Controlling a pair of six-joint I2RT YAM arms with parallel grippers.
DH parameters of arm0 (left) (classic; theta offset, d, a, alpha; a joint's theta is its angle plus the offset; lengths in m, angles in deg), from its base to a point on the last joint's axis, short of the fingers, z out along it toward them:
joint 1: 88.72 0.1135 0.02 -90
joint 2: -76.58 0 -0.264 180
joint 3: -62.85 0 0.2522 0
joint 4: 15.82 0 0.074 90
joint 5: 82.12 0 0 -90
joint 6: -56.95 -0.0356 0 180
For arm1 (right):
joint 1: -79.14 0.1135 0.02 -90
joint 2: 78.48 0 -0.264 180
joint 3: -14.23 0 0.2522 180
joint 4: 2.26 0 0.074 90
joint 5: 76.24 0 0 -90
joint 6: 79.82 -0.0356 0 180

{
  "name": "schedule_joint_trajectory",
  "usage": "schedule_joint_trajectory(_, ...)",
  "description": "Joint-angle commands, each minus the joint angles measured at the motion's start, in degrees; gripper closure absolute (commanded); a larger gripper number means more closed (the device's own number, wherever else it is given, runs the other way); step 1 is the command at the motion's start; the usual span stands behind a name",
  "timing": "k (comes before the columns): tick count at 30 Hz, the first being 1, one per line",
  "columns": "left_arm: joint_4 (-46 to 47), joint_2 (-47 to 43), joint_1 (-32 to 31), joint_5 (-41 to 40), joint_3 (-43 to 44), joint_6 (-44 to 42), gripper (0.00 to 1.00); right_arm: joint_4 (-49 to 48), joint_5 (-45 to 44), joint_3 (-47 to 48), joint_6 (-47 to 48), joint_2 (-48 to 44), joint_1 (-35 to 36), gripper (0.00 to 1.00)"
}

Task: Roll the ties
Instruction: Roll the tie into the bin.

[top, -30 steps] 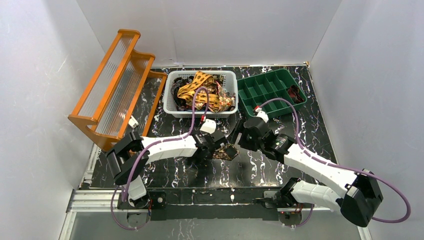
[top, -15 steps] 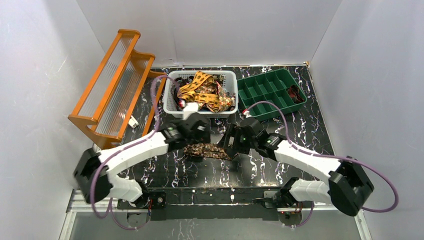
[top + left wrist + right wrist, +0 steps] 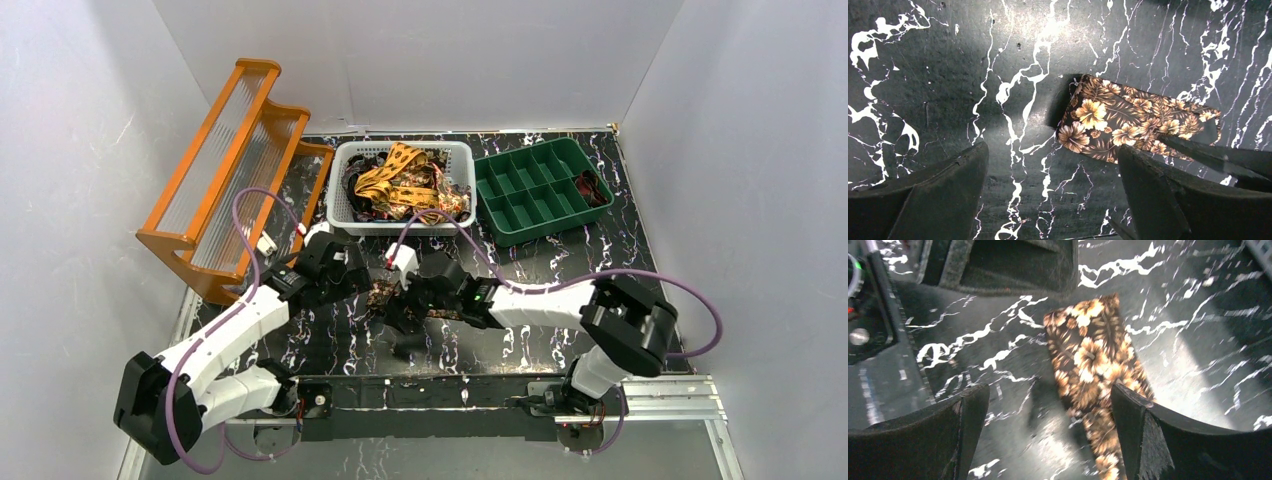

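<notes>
1. Table (image 3: 620,270): black, white-veined; carried all that follows.
2. Orange rack (image 3: 235,160): far left, tilted, untouched.
3. White basket (image 3: 400,226): back centre, heaped with unrolled ties (image 3: 405,190), yellow-orange and dark.
4. Green tray (image 3: 545,228): beside the basket, compartments mostly bare.
5. Left gripper (image 3: 1053,170): a second before, closed in on the floral tie; now the jaws stood wide apart and held nothing, low over the table, and the tie's end lay just ahead of them.
6. Right gripper (image 3: 1048,405): likewise spread fully and empty. Its arm had swung across toward the left, and it hovered over the same tie.
7. Floral tie (image 3: 1128,120): dark brown with tan blooms. Half a second before it already lay between both open grippers; now it still lay released and flat on the table in front of the basket.

Judgement: the laying-out looked done and the rolling had not begun.
</notes>
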Motion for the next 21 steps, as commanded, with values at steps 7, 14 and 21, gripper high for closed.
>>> schedule_joint_trajectory(7,-1.3,-4.0,4.7,5.0,-1.3,-1.3,0.03,-6.8,1.3,8.7,22.6,9.1,-0.2,0.01)
schedule_joint_trajectory(14,-2.7,-5.6,5.9,5.0,-1.4,-2.0,0.02,0.9,4.6,14.1,24.1,15.6,-0.2,0.01)
schedule_joint_trajectory(21,-4.3,-7.9,6.1,4.8,-2.2,-1.9,0.02,5.4,6.4,15.5,25.0,19.4,-0.5,0.02)
